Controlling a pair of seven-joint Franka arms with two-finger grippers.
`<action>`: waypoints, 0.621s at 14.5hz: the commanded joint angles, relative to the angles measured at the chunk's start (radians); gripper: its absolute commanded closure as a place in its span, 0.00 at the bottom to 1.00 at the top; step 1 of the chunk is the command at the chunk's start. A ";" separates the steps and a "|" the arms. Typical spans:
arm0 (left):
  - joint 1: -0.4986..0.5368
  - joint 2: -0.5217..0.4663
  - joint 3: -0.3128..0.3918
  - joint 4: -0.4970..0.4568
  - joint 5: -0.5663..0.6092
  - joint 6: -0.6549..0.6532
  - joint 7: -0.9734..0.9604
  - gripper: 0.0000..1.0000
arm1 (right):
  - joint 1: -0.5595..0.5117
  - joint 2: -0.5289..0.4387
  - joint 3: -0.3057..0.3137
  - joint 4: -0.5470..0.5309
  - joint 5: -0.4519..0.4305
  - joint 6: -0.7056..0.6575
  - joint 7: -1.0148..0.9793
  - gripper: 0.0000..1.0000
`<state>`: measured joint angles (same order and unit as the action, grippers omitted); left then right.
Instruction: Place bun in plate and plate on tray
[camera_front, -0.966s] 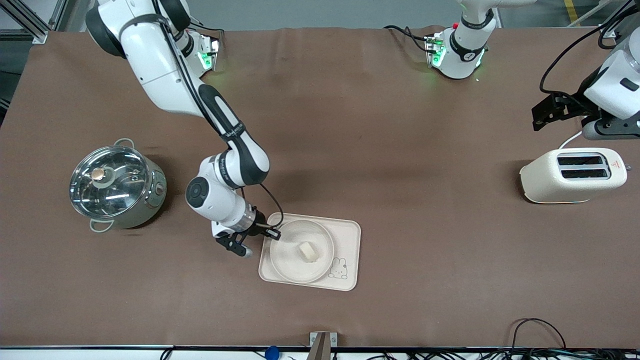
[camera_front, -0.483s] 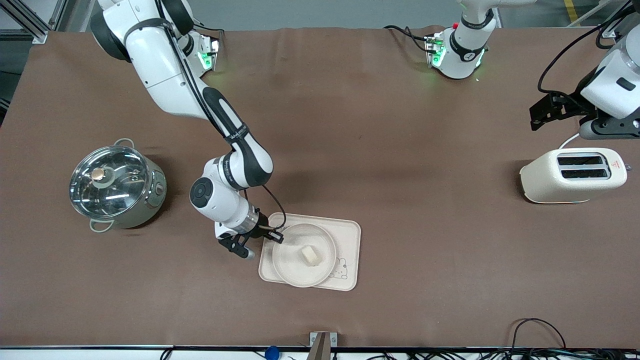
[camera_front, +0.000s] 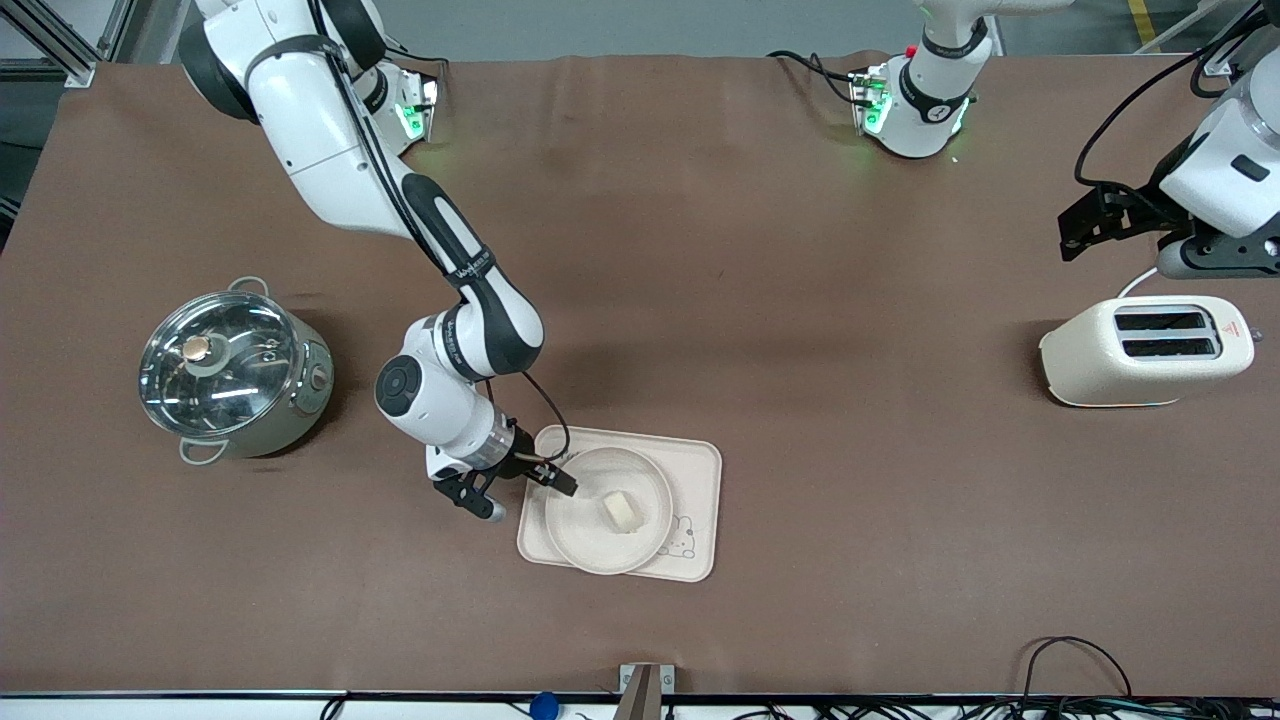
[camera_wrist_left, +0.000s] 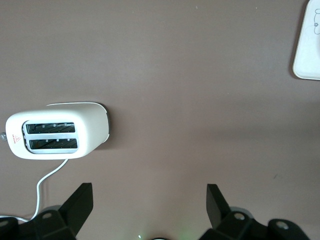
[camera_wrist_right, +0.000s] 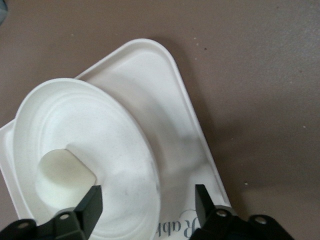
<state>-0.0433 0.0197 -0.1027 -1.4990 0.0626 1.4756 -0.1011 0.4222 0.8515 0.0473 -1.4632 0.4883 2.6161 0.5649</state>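
High front overview, wrist cameras looking down, sharing tray (camera_front: 700, 470) (camera_wrist_left: 307, 45) (camera_wrist_right: 165, 95)

- One bun (camera_front: 620, 511)
- One plate (camera_front: 585, 540)
- One tray (camera_front: 700, 470)
- One lidded pot (camera_front: 232, 370)
- One toaster (camera_front: 1145, 351)
- Two robot arms, each with one gripper: right gripper (camera_front: 528, 485), left gripper (camera_wrist_left: 149, 205)

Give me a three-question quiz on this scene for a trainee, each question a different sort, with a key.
1. True or false: the bun lies in the plate.
2. Multiple choice: the plate sits on A) bare table B) the tray C) the pot.
3. Fill in: the left gripper hangs over the table beside the ____.

Key:
1. True.
2. B.
3. Toaster. Its fingers are open; the right gripper, also open, is at the plate's rim.
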 joint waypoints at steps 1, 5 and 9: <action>-0.003 -0.021 0.003 -0.015 -0.013 0.008 0.021 0.00 | -0.020 -0.136 0.005 -0.112 0.013 -0.016 -0.006 0.00; -0.004 -0.017 0.001 -0.014 -0.017 0.009 0.021 0.00 | -0.068 -0.366 0.003 -0.278 0.004 -0.025 -0.010 0.00; -0.003 -0.017 -0.015 -0.014 -0.017 0.011 0.021 0.00 | -0.097 -0.592 -0.046 -0.442 -0.014 -0.123 -0.135 0.00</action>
<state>-0.0498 0.0198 -0.1095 -1.5002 0.0625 1.4764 -0.1011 0.3514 0.4138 0.0151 -1.7533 0.4838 2.5256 0.5081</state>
